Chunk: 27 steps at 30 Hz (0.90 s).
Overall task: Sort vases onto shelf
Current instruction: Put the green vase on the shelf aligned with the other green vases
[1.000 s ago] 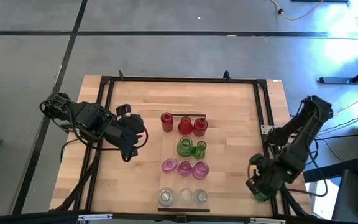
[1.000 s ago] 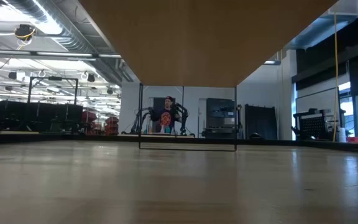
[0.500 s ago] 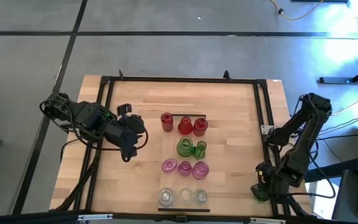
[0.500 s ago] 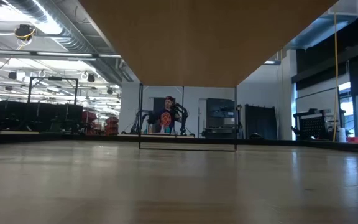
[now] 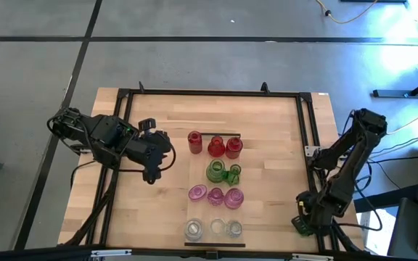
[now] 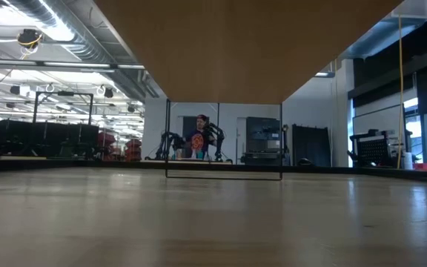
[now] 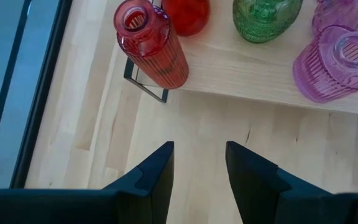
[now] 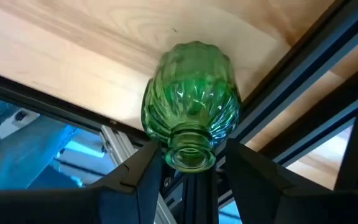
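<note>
The shelf [image 5: 198,210], a pale board, lies mid-table. On it stand red vases [image 5: 215,147], two green vases [image 5: 215,172], pink vases [image 5: 215,196] and clear vases [image 5: 216,228], in rows by colour. One red vase [image 7: 151,46] stands at the shelf's far left corner. My left gripper [image 5: 151,172] hovers open above the bare tabletop, left of the shelf, with nothing between its fingers [image 7: 160,168]. My right gripper [image 5: 301,223] is over the table's near right corner, shut on a green vase [image 8: 191,99]. My right gripper pinches the green vase's narrow neck [image 8: 188,152], just below the mouth, between its two fingers [image 8: 138,171]. The fingers come from above, slanting down. The round belly [image 8: 191,87] hangs below them, close over the wood beside the black rail. Whether it touches the table does not show.
A black metal frame [image 5: 307,123] runs around the tabletop, and its rail [image 8: 291,81] passes right beside the held vase. Bare wood [image 5: 274,181] lies between the shelf and the right rail. In the low view a person [image 6: 199,141] shows far off in the room.
My right gripper has sunk and gone toward the table's near right corner with the green vase still in its fingers, its wrist rolling somewhat on the way.
</note>
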{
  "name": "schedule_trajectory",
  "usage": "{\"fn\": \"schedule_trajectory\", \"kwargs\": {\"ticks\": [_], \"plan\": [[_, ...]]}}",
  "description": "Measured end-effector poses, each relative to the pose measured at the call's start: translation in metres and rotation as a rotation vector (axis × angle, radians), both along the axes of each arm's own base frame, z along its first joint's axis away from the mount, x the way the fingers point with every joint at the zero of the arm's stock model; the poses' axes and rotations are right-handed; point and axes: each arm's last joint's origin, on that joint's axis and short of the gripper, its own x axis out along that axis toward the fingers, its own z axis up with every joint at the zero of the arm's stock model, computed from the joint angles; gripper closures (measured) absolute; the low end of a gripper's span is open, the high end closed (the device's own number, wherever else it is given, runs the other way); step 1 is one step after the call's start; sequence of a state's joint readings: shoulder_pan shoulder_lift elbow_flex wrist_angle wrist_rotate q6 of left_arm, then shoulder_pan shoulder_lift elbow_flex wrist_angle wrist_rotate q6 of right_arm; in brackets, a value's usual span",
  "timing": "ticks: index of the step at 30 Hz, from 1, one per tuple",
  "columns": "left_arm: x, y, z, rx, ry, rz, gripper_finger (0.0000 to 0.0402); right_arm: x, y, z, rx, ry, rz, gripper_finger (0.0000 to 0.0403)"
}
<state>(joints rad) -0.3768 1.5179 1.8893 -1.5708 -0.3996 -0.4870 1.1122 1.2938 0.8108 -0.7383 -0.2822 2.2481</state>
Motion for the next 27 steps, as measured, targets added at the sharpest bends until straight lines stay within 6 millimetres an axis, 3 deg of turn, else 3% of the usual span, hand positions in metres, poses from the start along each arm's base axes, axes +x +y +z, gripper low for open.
{"fn": "schedule_trajectory", "kwargs": {"ticks": [27], "plan": [[0.0003, 0.0009, -0.0001, -0.005, -0.001, 0.011, 0.0262, 0.0002, 0.0022, -0.0064, 0.065, 0.005, 0.014, 0.0237]]}}
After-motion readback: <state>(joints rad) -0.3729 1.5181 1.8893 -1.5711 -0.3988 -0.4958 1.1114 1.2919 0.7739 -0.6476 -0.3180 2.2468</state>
